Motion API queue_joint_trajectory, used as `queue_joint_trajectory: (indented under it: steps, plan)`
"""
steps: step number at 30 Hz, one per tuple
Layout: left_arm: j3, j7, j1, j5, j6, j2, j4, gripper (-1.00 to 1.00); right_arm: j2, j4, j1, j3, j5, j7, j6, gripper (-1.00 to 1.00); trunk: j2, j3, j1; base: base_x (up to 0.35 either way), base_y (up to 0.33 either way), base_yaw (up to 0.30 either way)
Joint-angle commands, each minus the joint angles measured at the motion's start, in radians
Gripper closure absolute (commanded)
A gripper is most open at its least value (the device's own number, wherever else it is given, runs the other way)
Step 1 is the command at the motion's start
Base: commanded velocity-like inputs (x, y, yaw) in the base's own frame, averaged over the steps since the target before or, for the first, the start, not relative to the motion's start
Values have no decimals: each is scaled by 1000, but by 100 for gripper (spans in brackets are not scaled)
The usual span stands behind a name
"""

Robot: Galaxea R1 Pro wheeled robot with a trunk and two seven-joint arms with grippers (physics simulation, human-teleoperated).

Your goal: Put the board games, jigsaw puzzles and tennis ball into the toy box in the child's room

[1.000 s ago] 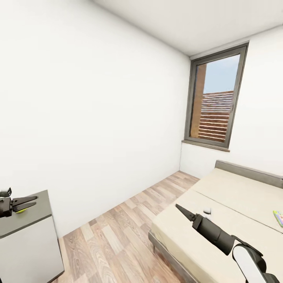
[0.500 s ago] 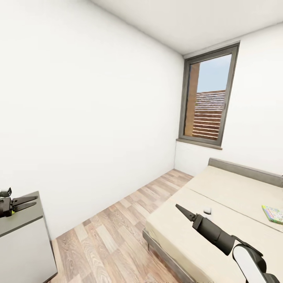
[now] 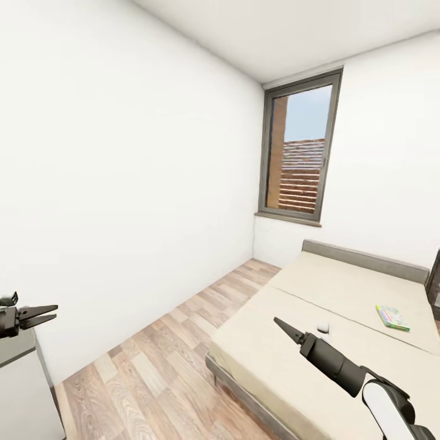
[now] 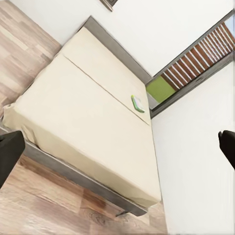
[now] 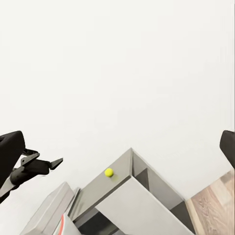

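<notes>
One board game (image 3: pixel 392 318), a flat box with a green edge, lies on the far right part of the cream bed (image 3: pixel 318 293); it also appears as the board game (image 4: pixel 137 103) on the bed (image 4: pixel 83 112). The tennis ball (image 5: pixel 108 172) rests on the dark grey top of the table (image 5: pixel 120 183). My left gripper (image 3: pixel 46 313) hovers open over the table corner (image 3: pixel 15 348), nothing between its fingers (image 4: pixel 10 152). My right gripper (image 3: pixel 282 326) hangs open and empty over the bed's near half. The toy box and jigsaw puzzles are out of view.
A white wall runs along the left, with a grey-framed window (image 3: pixel 299 153) in the far wall. Wood-plank floor (image 3: pixel 159 360) lies between the table and the bed. A small white part of my right arm shows against the bed.
The whole view has swung to the right: the table has slid toward the left edge and the board game on the bed has come fully into view. Both arms keep their pose.
</notes>
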Motion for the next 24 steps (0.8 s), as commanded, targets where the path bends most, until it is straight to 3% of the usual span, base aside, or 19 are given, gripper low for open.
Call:
queue_joint_trajectory:
  steps: [1,8,24]
  plan:
    - [0,-4,0,-1,11,0,0,-100,0,1,-1,-2,-7,0,8,-100,-1,-1,0,0,-77,-265]
    - [0,-4,0,-1,10,0,0,-100,2,6,0,-25,-7,3,11,-100,-1,-2,0,0,-68,-273]
    - [0,-4,0,-1,10,0,0,-100,3,15,0,-32,-7,4,12,-100,-1,-2,0,0,-18,-278]
